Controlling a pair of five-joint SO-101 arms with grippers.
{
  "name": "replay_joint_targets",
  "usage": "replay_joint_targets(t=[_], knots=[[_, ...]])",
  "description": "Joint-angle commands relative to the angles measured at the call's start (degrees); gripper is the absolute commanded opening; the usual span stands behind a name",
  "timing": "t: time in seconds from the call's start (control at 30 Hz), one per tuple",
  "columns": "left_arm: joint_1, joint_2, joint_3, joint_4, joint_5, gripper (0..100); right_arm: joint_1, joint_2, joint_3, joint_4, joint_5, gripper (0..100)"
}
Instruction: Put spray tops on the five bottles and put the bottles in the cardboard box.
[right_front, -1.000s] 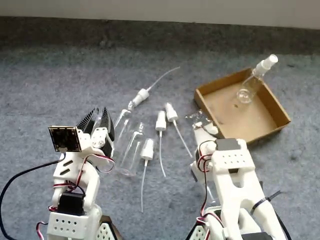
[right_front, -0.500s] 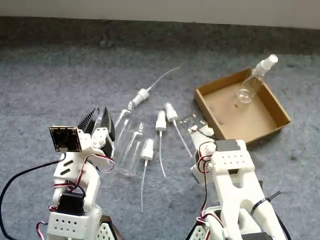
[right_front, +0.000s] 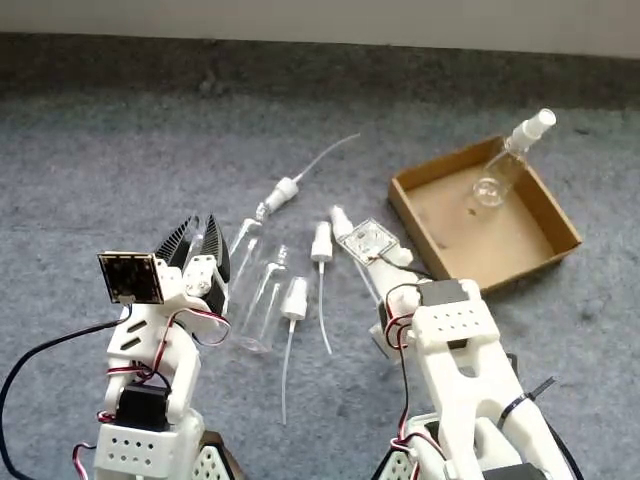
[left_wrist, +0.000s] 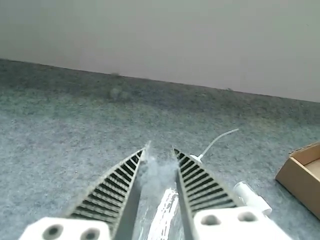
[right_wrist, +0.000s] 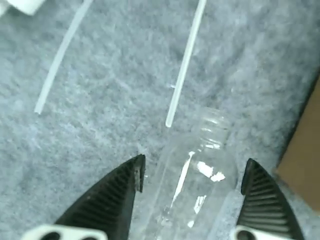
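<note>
My left gripper (left_wrist: 161, 154) is shut on a clear bottle (left_wrist: 161, 205), held up off the carpet at the near left (right_front: 197, 243). My right gripper (right_wrist: 194, 172) is open, low over another clear uncapped bottle (right_wrist: 200, 165) lying on the carpet, one finger on each side of it and neither touching it. Two more clear bottles (right_front: 262, 292) lie between the arms. Several white spray tops with long tubes (right_front: 321, 243) lie around them. The cardboard box (right_front: 548, 205) at the right holds one bottle with a spray top (right_front: 505, 160), leaning on its far wall.
Grey carpet covers the table, with a wall along the far edge. One spray top (right_front: 283, 190) lies farther back, its tube curving away. The right arm's body (right_front: 450, 330) stands just in front of the box's near corner (right_wrist: 302, 150).
The right arm's wrist has turned a little. The left arm has kept still with its bottle.
</note>
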Motion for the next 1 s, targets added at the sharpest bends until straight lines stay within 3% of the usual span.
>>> replay_joint_targets(t=[0.0, 0.37, 0.6, 0.77, 0.97], knots=[[1.01, -1.10, 0.48, -1.05, -0.70, 5, -0.66, -1.27, 0.57, -1.01, 0.18, 26.5], [1.01, -1.10, 0.48, -0.97, -0.70, 5, -0.66, -1.36, 7.43, -6.90, 0.09, 26.2], [1.01, -1.10, 0.57, -0.97, -0.70, 5, -0.57, -2.07, 7.52, -6.73, 0.09, 12.2], [1.01, -1.10, 0.57, -0.97, -0.70, 5, -0.57, -4.26, 4.35, -6.73, -0.18, 11.7], [1.01, -1.10, 0.57, -0.97, -0.70, 5, -0.57, -16.31, 2.24, -6.73, -11.43, 11.7]])
